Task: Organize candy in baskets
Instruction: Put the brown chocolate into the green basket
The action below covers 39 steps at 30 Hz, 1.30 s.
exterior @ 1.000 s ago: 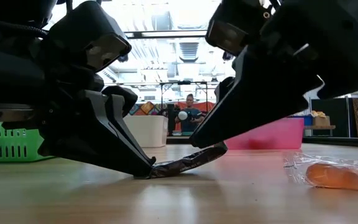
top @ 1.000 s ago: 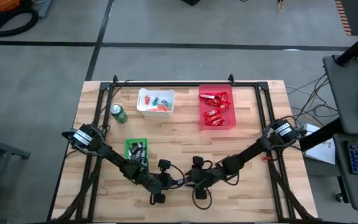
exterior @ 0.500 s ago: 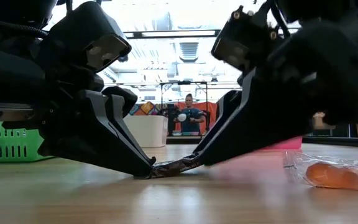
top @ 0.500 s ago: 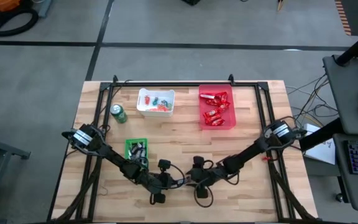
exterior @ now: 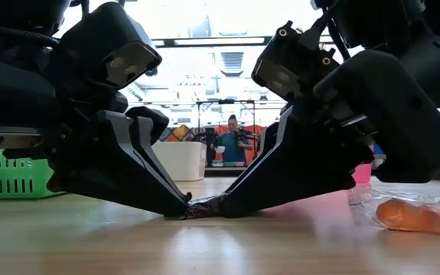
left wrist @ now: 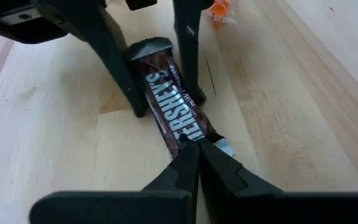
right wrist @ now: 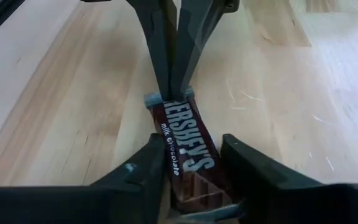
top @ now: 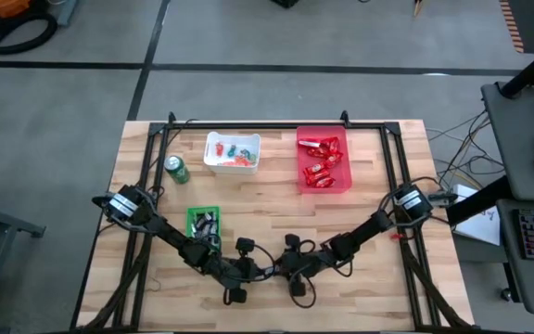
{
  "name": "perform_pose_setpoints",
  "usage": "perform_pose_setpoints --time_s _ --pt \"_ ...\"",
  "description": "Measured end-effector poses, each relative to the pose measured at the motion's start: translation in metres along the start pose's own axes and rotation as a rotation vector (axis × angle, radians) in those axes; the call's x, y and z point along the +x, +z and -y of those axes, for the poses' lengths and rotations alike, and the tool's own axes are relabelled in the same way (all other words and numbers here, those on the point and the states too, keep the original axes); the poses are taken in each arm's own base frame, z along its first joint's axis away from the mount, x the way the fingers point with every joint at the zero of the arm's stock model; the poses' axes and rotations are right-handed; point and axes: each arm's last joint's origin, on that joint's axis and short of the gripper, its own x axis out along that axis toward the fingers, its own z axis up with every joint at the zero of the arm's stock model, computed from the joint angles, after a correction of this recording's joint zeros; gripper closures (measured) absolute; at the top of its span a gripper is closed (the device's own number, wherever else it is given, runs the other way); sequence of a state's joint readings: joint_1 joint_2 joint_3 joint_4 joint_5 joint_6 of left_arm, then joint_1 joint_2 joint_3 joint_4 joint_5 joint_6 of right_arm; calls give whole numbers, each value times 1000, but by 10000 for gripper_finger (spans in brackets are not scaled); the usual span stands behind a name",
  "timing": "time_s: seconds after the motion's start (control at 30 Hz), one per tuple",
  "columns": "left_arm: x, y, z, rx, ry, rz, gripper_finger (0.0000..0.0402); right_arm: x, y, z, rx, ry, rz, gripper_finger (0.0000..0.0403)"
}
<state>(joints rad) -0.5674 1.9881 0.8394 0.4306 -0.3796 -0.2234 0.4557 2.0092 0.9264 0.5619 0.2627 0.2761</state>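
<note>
High view shows a pale wooden plank counter [top: 276, 213] framed by a dark metal rail, set on a grey concrete floor crossed by dark seams, with a desk and keyboard at the right edge. Along the counter's far side stand the white basket [top: 233, 152], holding small green, orange and clear pieces, and the red basket [top: 324, 160], holding red-wrapped bars; a green drink can [top: 176, 170] stands beside the white one, and the green basket [top: 203, 223] sits nearer, against the left arm. Both arms reach low to the counter's near middle, where the left gripper [top: 269, 270] and right gripper [top: 286, 268] meet tip to tip over a dark-wrapped chocolate bar [left wrist: 174, 112] lying flat on the wood. The left gripper's fingers are pressed together, pinching the crimped end of the wrapper — its wrist camera shows the two tips closed on that end. The right gripper's fingers stand apart on either side of the bar's other end, close against it; whether they press it cannot be told. Low view, level with the wood, shows an orange sweet in clear wrap [exterior: 418, 215] lying near the right arm, and beyond the counter a bright room with a person [exterior: 232, 141] standing far back.
</note>
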Motion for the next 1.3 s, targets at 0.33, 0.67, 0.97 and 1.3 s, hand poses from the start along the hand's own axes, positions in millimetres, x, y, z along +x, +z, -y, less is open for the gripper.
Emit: perform_pose_setpoints --time_s 0.33,0.67,0.97,1.3 --pt "-5 5 1 25 -12 21 402 0 -1 1 -10 1 -18 317" --pt "-30 28 -3 133 -19 55 402 -9 15 4 63 -9 28 317" --pt "-92 62 -3 231 -67 238 402 -22 38 1 225 7 139 317" --pt "-141 48 -6 176 -147 448 400 -21 48 -2 480 78 283 316"
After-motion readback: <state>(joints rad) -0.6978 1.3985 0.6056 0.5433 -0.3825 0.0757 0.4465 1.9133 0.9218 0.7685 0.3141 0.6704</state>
